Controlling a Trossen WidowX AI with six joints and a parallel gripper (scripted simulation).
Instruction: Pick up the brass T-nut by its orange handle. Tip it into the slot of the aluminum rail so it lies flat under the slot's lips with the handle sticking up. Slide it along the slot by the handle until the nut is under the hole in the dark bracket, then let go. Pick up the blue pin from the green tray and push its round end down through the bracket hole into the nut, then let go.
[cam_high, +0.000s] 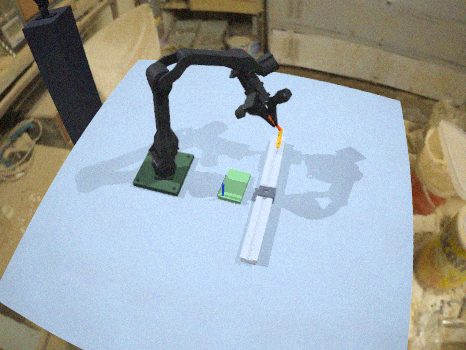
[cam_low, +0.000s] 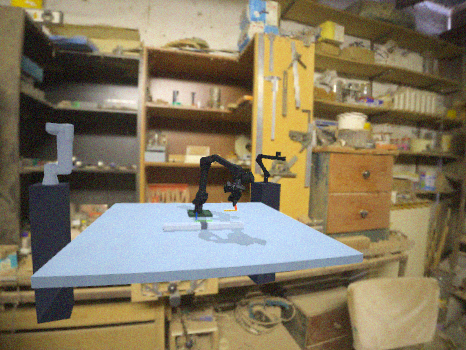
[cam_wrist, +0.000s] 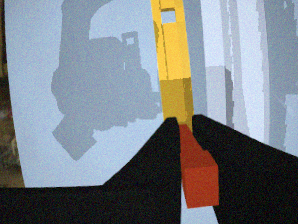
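Pale blue tabletop (cam_high: 165, 260) (cam_low: 210, 260) | dark green base plate (cam_high: 140, 184) (cam_low: 192, 213) | light green tray (cam_high: 239, 186), just beside the rail | pale aluminum rail (cam_high: 259, 225) (cam_low: 182, 227), lying lengthwise, dark bracket (cam_high: 265, 192) (cam_low: 203, 225) across its middle

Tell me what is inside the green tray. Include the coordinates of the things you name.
The blue pin (cam_high: 223, 189) (cam_low: 196, 216) stands upright at one end of the green tray (cam_high: 239, 176). Nothing else shows inside it from above; whatever lies directly beneath the pin, including its lower tip, is hidden.

This looks like a workshop: hand tools hang on a yellow panel (cam_low: 296, 130) beside cluttered shelves (cam_low: 370, 105). The blurred tub (cam_high: 442, 250) may hold supplies.
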